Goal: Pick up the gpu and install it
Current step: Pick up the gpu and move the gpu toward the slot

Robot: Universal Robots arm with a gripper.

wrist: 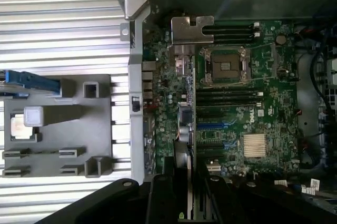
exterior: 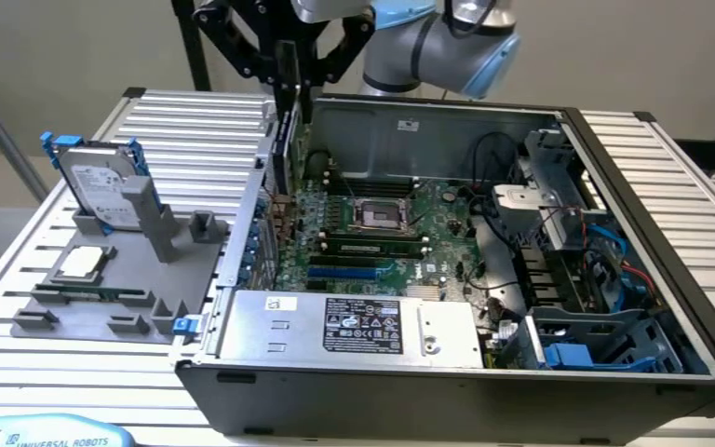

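On the slatted table [exterior: 668, 177] we note the open PC case [exterior: 457, 396] lying on its side. Its motherboard [exterior: 389, 247] faces up, so the slots can be reached from above. A power supply [exterior: 345, 331] sits along the near wall. To the exterior view's left, just beside the case, a gray fixture [exterior: 109, 298] presents parts for pickup: the hard drive [exterior: 94, 182] w/ blue rails stands on edge, and the processor chip [exterior: 82, 264] lies flat.

The gpu [exterior: 290, 140] is off the fixture and, in our judgement, not yet seated. It hangs edge-on above the case corner nearest the fixture, apart from the board. The gripper [exterior: 293, 79] is clamped narrow on the card's upper end, and the silver bracket [wrist: 187, 31] is at the end away from the fingers. We judge this hold keeps the thin board stiff and clear of components.

Clearances:
- The card runs close beside the case side wall [wrist: 136, 103], w/ little room there.
- The CPU socket [exterior: 376, 216] and blue slots [exterior: 351, 273] lie open toward the middle.
- The cables [exterior: 581, 251] are well apart, on the exterior view's right.
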